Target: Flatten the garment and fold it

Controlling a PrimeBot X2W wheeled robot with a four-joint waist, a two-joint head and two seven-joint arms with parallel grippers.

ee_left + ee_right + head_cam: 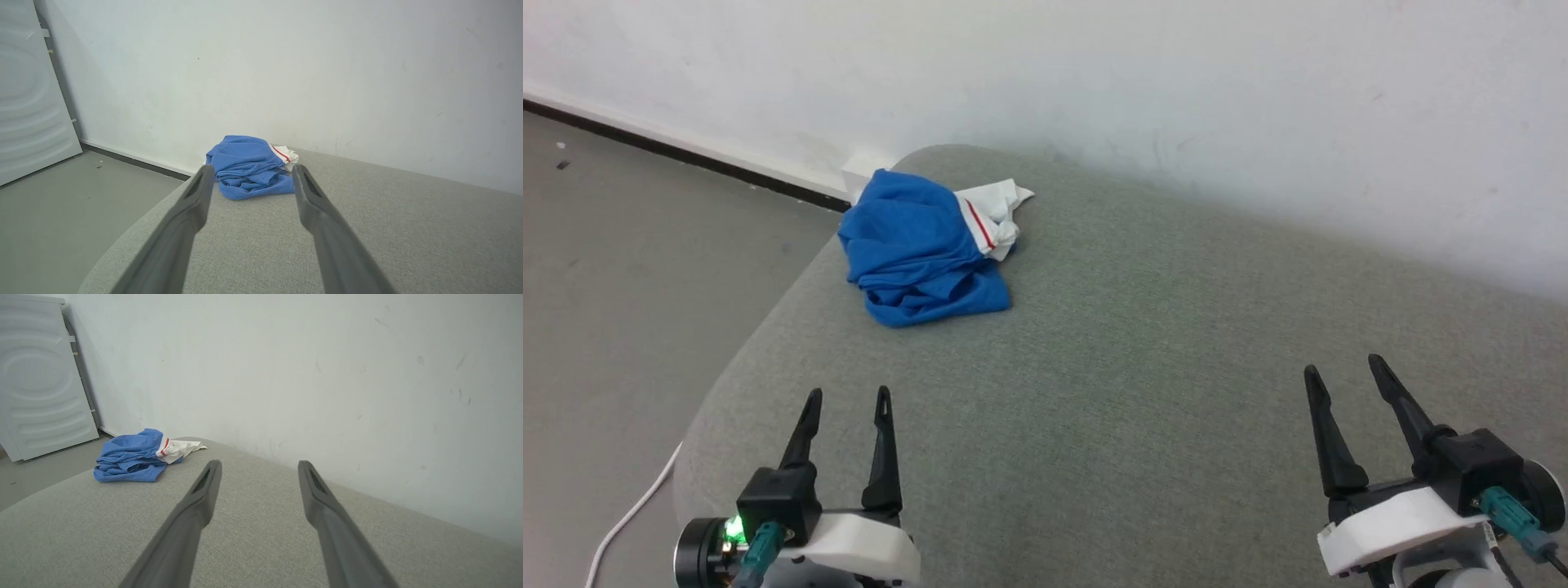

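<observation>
Garment (927,249): crumpled blue heap, far left corner of grey fabric counter (1135,367), by white wall (1176,82). Left claw (847,392), right claw (1343,366) spread, empty. Head view adds floor cable (629,514); wrist views add white ribbed panel (28,90).

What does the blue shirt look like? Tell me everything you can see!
The garment is a bright blue shirt of soft, knit-looking cloth, with a white part edged by a red stripe poking out at its right side. It is crumpled into a lumpy heap, not flat. It lies on the grey padded surface, near its far left corner. The left gripper and right gripper are open and do not touch it.
</observation>
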